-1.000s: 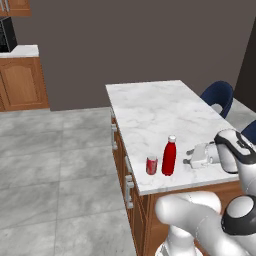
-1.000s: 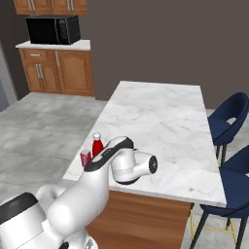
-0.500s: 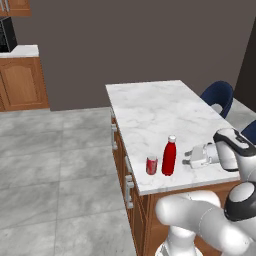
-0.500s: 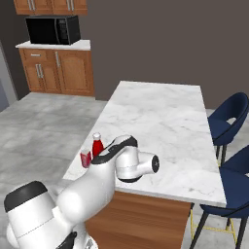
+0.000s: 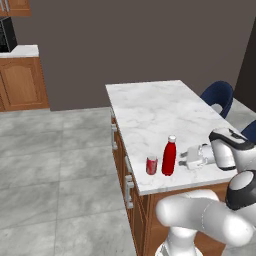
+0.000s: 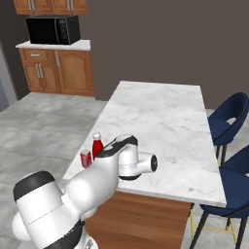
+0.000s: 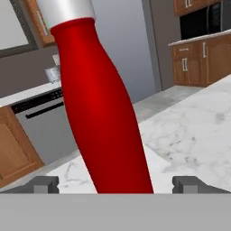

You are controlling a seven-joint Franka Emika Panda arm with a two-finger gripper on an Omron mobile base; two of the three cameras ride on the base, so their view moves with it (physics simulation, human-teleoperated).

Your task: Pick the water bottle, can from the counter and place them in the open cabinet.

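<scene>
The water bottle stands upright near the front-left corner of the counter, glossy red with a white cap. The small red can stands just left of it. My gripper lies level at the bottle's right side, open and holding nothing. In the hand view the water bottle looms close, centred between the two spread fingertips, and my gripper faces its lower body. From the right base view the water bottle and can peek out behind my arm. The open cabinet is out of view.
Two blue chairs stand along the counter's right side. Low wooden cabinets carrying a black microwave line the far wall. Grey tiled floor stretches left of the island.
My gripper has crept left along the counter toward the water bottle, staying open. Bottle and can have not moved.
</scene>
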